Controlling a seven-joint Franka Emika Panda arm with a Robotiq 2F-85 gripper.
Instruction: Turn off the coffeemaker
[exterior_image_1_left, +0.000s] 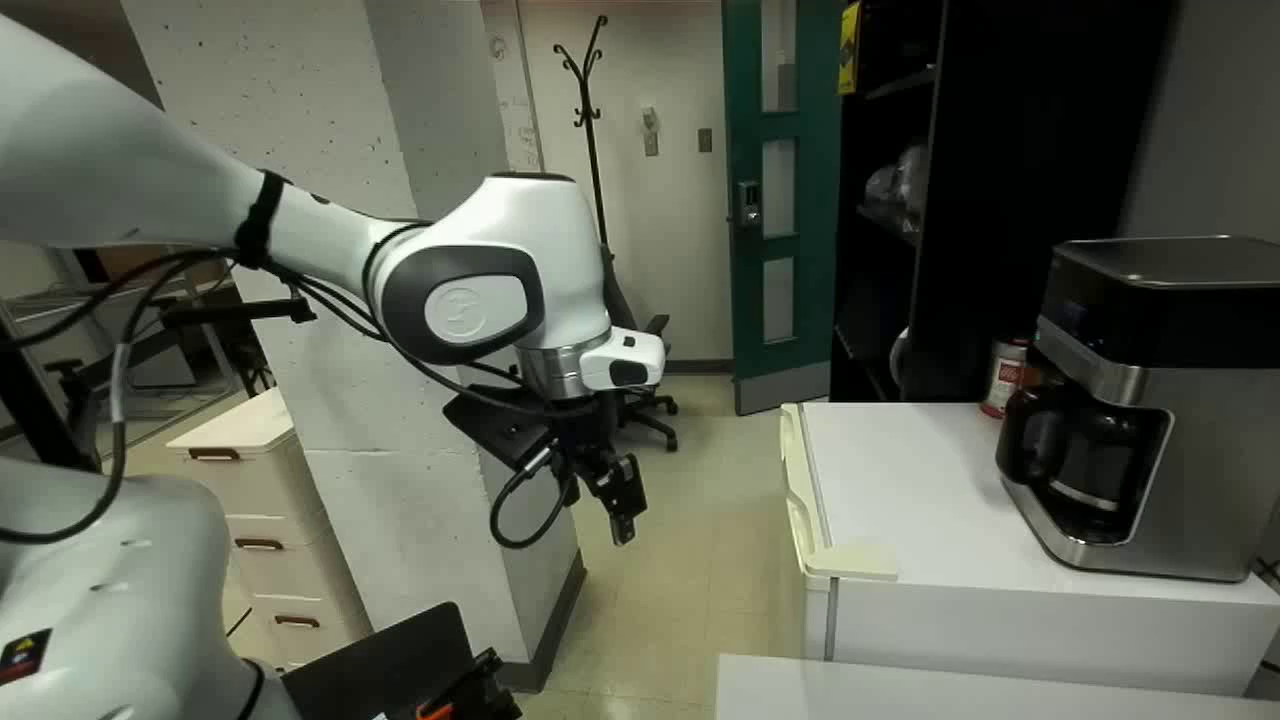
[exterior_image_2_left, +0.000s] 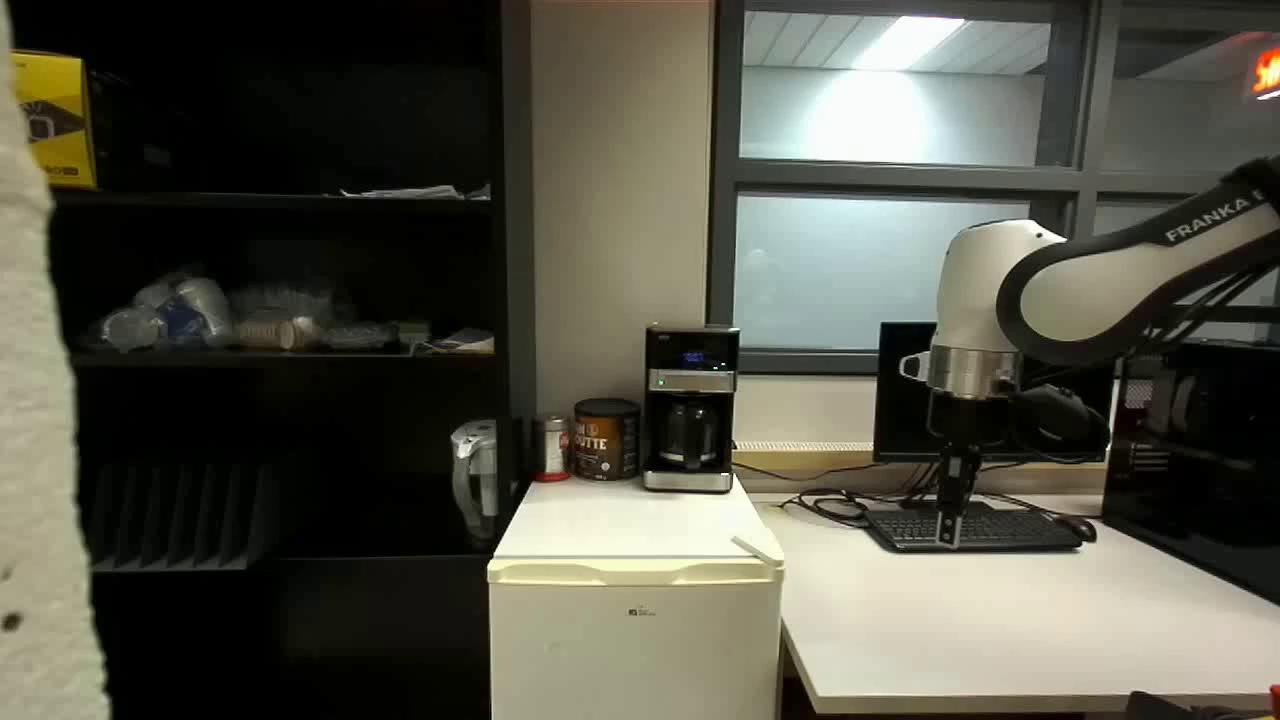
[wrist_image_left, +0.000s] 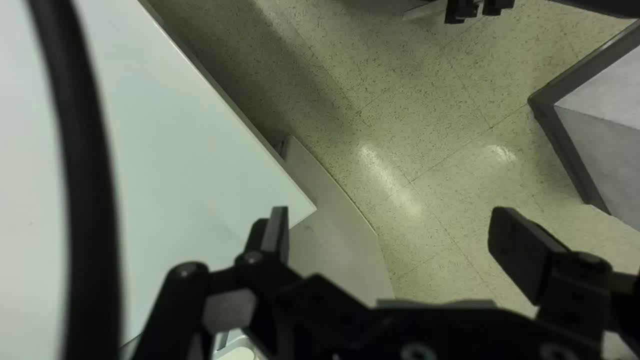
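1. The drip coffeemaker stands upright on top of a white mini fridge, at the back corner on the side of the desk.
2. Its display glows blue, the characters too small to read; a small green light shines on the silvery band below.
3. The glass carafe sits inside the coffeemaker, its black handle facing outward.
4. The tool is released: in the wrist view its black fingers are spread wide, with tiled floor showing in the gap.
5. In both exterior views the tool points downward at the end of the Franka arm, well apart from the coffeemaker.
6. In the wrist view, a corner of the desk appears beside one finger; how high the tool hangs cannot be told.
7. Just beside the coffeemaker stands a brown tin with a black lid; whether they touch is unclear. Next to that is a red-and-silver can.
8. A pale strip lies across the fridge's front corner.
9. On the desk, a black keyboard and mouse lie near a monitor.
10. A black bookcase beside the fridge holds a clear pitcher and a yellow box.
11. In an exterior view, a green door and a coat rack stand in the background.
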